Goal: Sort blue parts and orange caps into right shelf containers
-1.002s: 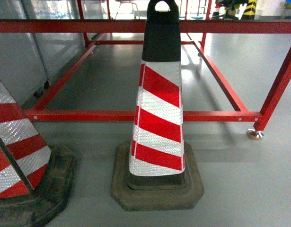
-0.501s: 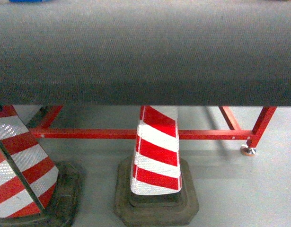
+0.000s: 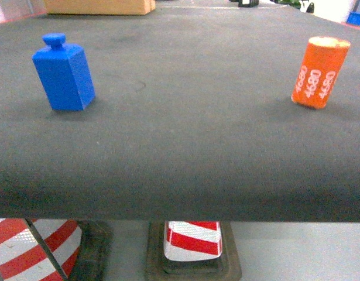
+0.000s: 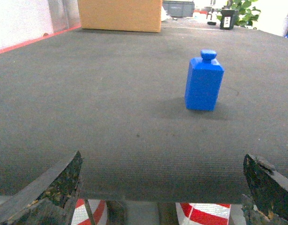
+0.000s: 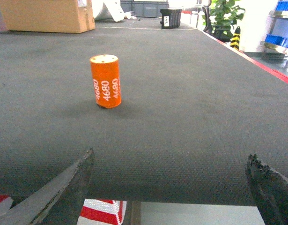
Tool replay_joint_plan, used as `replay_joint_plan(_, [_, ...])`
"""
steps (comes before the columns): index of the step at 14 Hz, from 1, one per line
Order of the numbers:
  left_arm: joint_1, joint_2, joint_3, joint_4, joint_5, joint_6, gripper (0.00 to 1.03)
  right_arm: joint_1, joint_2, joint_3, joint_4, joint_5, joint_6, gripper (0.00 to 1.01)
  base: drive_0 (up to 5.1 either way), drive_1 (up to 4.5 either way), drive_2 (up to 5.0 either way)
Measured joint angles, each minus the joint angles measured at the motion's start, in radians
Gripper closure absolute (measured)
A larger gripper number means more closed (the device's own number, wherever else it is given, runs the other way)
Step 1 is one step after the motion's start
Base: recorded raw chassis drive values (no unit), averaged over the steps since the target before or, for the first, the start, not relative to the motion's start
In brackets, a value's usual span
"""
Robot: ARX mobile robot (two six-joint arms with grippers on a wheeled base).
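Head view: blue part [image 3: 64, 73] and orange cap [image 3: 319, 72] upright and well apart on dark table [image 3: 185, 158], likely staged one per arm; a blue crate in sight at the top-right corner.

Left wrist: left gripper [image 4: 165, 192] spread wide, holding nothing, blue part ahead, right of centre.

Right wrist: right gripper [image 5: 174, 187] equally wide, empty, cap ahead, toward left finger.

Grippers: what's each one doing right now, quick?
Left gripper: open, holding nothing.
Right gripper: open, holding nothing.
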Motion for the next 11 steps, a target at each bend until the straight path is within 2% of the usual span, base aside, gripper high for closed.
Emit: replay_joint_plan(11, [0.000,0.000,0.000,0.000,0.000,0.000,0.05,0.000,0.000,0.000,0.000,0.000,0.000,0.03,0.0,0.00,0.0])
